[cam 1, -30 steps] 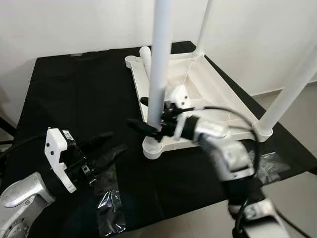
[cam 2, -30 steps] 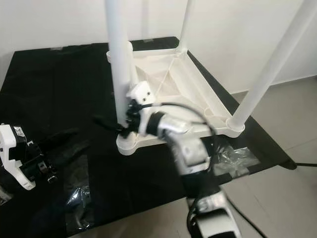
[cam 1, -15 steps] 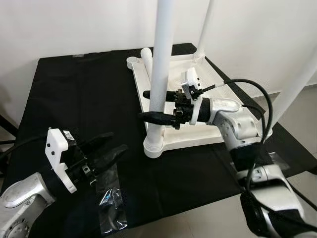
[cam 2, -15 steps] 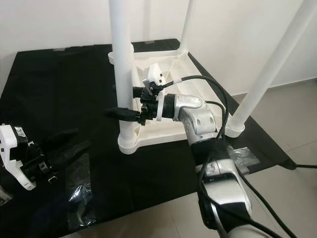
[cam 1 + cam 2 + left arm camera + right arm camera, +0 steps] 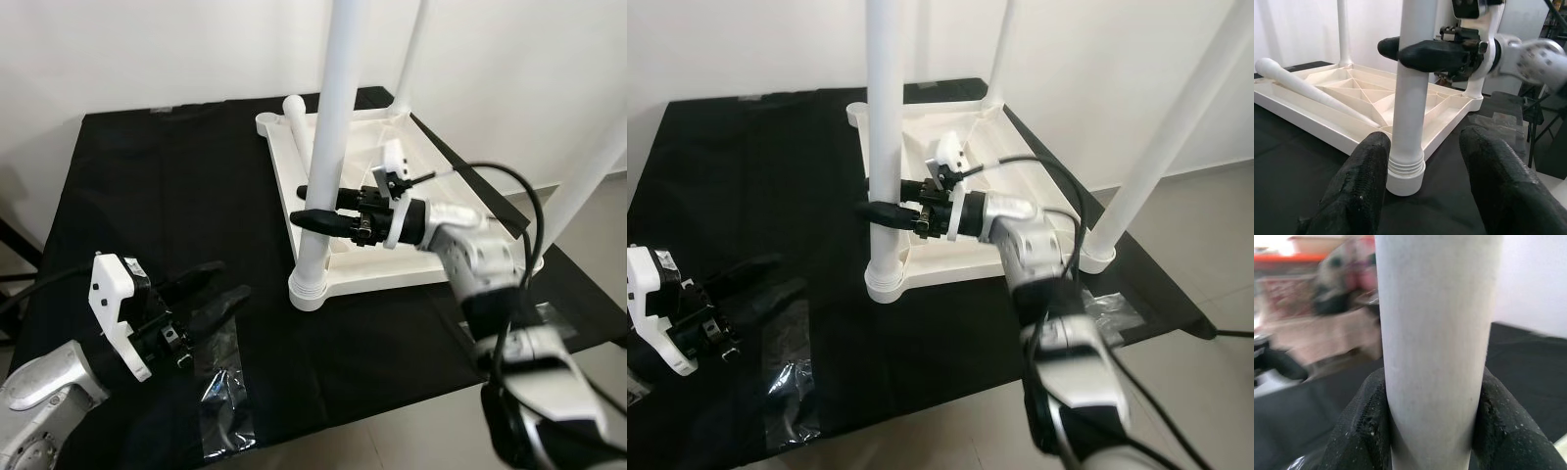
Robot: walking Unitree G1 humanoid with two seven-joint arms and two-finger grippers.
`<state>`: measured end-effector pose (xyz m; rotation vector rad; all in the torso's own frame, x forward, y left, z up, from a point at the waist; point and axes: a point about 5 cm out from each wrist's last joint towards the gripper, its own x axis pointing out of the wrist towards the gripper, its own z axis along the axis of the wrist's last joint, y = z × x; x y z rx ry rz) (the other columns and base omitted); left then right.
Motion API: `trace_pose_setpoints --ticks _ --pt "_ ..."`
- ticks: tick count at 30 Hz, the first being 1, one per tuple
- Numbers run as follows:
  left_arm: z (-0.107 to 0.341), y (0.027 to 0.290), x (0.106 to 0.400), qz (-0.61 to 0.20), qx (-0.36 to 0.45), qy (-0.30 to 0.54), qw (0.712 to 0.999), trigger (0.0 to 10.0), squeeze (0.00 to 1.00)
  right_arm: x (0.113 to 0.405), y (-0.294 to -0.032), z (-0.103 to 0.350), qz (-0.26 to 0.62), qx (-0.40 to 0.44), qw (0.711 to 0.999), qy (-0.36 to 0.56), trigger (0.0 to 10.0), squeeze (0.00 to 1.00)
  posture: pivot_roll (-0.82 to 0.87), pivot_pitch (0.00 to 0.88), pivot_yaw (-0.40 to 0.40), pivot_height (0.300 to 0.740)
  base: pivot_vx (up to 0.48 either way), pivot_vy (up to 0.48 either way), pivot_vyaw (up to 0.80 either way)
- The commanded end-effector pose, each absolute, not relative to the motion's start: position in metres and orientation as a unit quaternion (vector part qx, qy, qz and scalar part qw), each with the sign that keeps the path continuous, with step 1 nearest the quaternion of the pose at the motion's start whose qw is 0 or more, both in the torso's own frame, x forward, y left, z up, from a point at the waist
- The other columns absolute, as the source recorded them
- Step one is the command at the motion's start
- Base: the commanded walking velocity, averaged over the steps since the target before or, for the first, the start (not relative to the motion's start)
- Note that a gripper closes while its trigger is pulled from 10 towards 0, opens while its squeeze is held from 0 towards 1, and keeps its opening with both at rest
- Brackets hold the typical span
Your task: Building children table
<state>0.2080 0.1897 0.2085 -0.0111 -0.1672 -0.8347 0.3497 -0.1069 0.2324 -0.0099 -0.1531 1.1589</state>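
White tabletop (image 5: 392, 176) lies upside down on the black surface (image 5: 147, 196), toward its far right side. Three legs stand upright in corner sockets; a fourth leg (image 5: 299, 132) lies loose inside the tabletop by the far-left corner. Right arm reaches forward and leftward, forearm roughly level, cable looping over it. Right gripper (image 5: 318, 204) has its jaws clenched around the near-left leg (image 5: 328, 147), partway up, one finger on each side; the right wrist view shows the pads (image 5: 1359, 426) pressed to the leg. Left gripper (image 5: 211, 299) hovers well above the surface at near left, well apart from the tabletop, jaws spread and holding nothing, pointing toward the leg's base. Clear plastic wrap (image 5: 220, 411) lies near the surface's front edge.
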Motion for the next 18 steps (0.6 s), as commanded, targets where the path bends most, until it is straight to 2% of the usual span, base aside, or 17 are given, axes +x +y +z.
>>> trace_pose_setpoints --ticks 1,2,3,5,6,9,10,11,13,17,18 --pt "0.208 0.191 0.206 -0.405 -0.005 -0.077 0.911 10.0 0.00 0.351 -0.114 0.217 0.448 0.012 0.893 -0.048 0.0 0.00 0.04 0.148 -0.047 0.740 0.000 0.000 0.00" --pt "0.208 0.191 0.206 -0.405 -0.005 -0.077 0.911 10.0 0.00 0.351 -0.114 0.217 0.448 0.012 0.893 -0.048 0.0 0.00 0.04 0.148 -0.047 0.740 0.000 0.000 0.00" --pt "0.208 0.193 0.206 -0.405 -0.004 -0.076 0.911 10.0 0.00 0.334 -0.101 0.182 0.258 0.006 0.966 -0.011 0.0 0.00 0.03 0.153 -0.031 0.740 0.000 0.000 0.00" --pt "0.208 0.193 0.206 -0.405 -0.004 -0.076 0.911 10.0 0.00 0.334 -0.101 0.182 0.258 0.006 0.966 -0.011 0.0 0.00 0.03 0.153 -0.031 0.740 0.000 0.000 0.00" --pt "0.209 0.194 0.206 -0.404 -0.004 -0.076 0.911 10.0 0.00 0.323 -0.098 0.169 0.183 -0.003 0.983 0.014 0.0 0.00 0.03 0.153 -0.031 0.740 0.000 0.000 0.00" --pt "0.209 0.195 0.207 -0.405 -0.003 -0.076 0.911 10.0 0.00 0.312 -0.086 0.158 0.176 0.000 0.984 0.025 0.0 0.00 0.04 0.156 -0.020 0.740 0.000 0.000 0.00" --pt "0.209 0.195 0.208 -0.405 -0.002 -0.074 0.911 10.0 0.00 0.309 -0.069 0.155 0.209 -0.001 0.978 0.024 0.0 0.00 0.04 0.146 -0.019 0.740 0.000 0.000 0.00" --pt "0.209 0.195 0.208 -0.405 -0.002 -0.074 0.911 10.0 0.00 0.309 -0.069 0.155 0.209 -0.001 0.978 0.024 0.0 0.00 0.04 0.146 -0.019 0.740 0.000 0.000 0.00" --pt "0.208 0.194 0.208 -0.407 -0.001 -0.072 0.911 10.0 0.00 0.309 -0.049 0.153 0.257 -0.001 0.966 0.019 0.0 0.00 0.05 0.141 -0.027 0.740 0.000 0.000 0.00" --pt "0.208 0.194 0.208 -0.407 0.000 -0.071 0.911 10.0 0.00 0.310 -0.047 0.153 0.262 -0.003 0.965 0.020 0.0 0.00 0.05 0.142 -0.027 0.740 0.000 0.000 0.00" --pt "0.208 0.194 0.208 -0.404 0.000 -0.072 0.912 10.0 0.00 0.311 -0.047 0.154 0.259 -0.007 0.966 0.024 10.0 0.00 0.05 0.143 -0.027 0.740 0.000 0.000 0.00"
